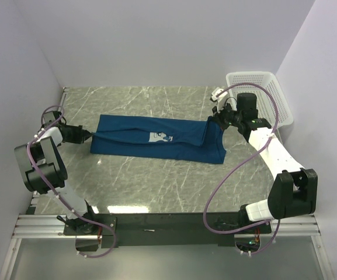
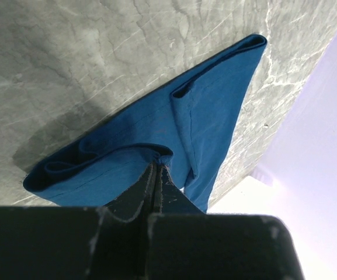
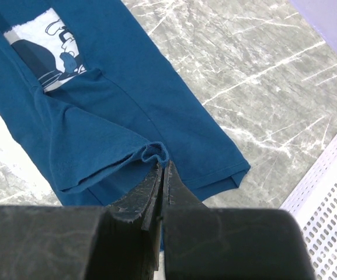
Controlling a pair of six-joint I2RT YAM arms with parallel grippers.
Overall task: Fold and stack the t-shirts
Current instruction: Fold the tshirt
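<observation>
left gripper (image 2: pixel 158 167): black fingers squeezed tight on a fold at the left end of the t-shirt (image 1: pixel 156 138).
right gripper (image 3: pixel 162 166): black fingers squeezed tight on a bunched hem at the right end.
t-shirt: soft blue cloth, a long folded strip, mid-frame in the top view, pale square print right of middle.
table (image 1: pixel 156 186): smooth, shiny grey stone look, thin white lines.
basket (image 1: pixel 260 87): white plastic, tiny holes, upper right.
walls (image 1: pixel 156 41): plain, pale.

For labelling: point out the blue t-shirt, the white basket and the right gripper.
blue t-shirt (image 1: pixel 127 137), top view, plain cloth left of print.
white basket (image 1: pixel 250 74), top view, far rim.
right gripper (image 3: pixel 162 165), right wrist view, fingertips.
</observation>
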